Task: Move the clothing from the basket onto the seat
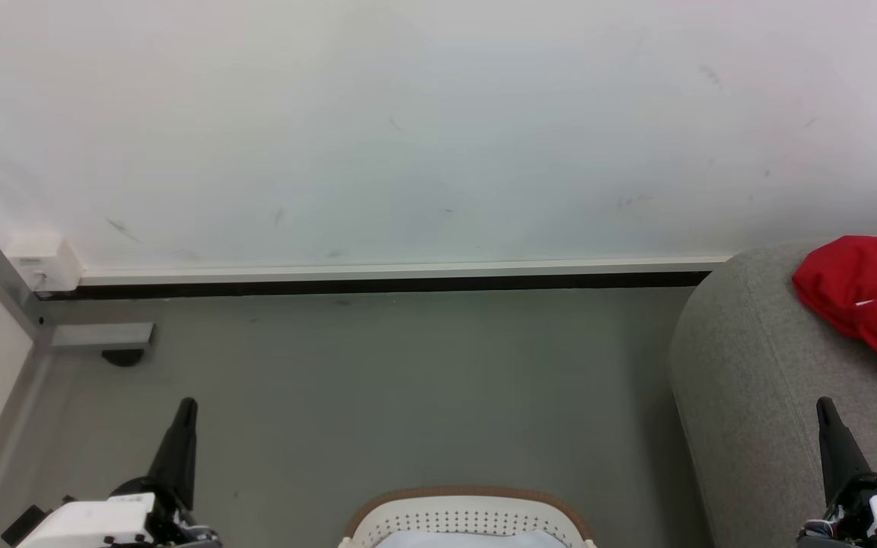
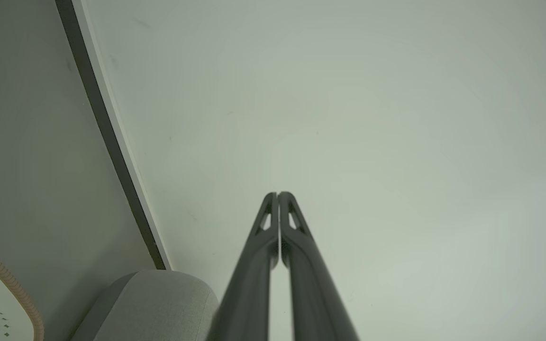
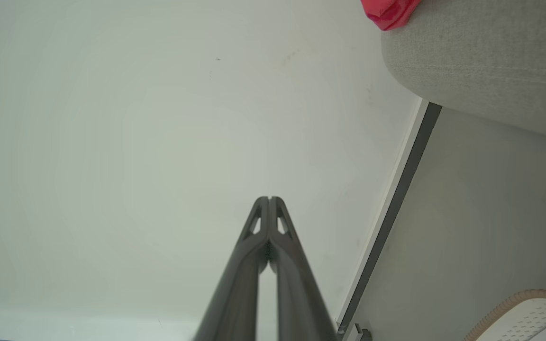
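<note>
Your right hand [image 3: 269, 199] points at the pale wall [image 3: 112, 142], its fingers pressed together (nothing between them). The clothing [image 3: 389, 12] lies on the seat [image 3: 481, 61] at upper right; the basket [image 3: 533, 315] rim peeks in at lower right.

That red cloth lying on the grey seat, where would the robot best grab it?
Probably the puffed-up fold at the left end of the clothing, coming down from above with the right pincer, the nearer one. It lies crumpled on the seat, so raised folds offer something to pinch.
</note>
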`<state>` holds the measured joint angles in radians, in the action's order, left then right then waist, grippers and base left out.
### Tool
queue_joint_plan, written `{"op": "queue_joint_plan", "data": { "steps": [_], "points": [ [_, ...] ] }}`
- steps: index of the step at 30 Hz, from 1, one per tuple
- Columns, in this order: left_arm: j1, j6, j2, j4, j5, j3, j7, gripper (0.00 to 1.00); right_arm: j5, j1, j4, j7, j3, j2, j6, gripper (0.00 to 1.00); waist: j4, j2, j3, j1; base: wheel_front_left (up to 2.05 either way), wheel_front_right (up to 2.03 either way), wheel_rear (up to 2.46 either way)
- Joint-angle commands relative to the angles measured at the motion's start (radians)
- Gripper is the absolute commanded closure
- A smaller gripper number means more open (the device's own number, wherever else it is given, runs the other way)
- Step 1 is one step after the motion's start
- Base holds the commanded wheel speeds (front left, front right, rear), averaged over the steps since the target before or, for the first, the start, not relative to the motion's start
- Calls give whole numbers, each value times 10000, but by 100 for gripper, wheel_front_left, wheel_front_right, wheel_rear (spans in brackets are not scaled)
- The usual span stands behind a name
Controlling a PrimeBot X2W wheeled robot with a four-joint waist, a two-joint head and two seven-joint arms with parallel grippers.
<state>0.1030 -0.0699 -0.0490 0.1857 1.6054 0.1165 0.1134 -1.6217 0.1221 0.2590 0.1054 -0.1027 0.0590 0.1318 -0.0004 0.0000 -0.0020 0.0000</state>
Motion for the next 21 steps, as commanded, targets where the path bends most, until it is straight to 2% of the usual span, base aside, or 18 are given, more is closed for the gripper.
{"op": "queue_joint_plan", "data": {
  "steps": [1,21],
  "points": [
    [86,-39,-14,-29,121,31,39,100,-37,111,-1,17,3,54,-21,100,1,0,-1,0,0,0,0],
    [86,-39,-14,-27,120,29,39,100,-78,104,-6,-36,53,86,-21,100,1,0,-1,0,0,0,0]
  ]
}}
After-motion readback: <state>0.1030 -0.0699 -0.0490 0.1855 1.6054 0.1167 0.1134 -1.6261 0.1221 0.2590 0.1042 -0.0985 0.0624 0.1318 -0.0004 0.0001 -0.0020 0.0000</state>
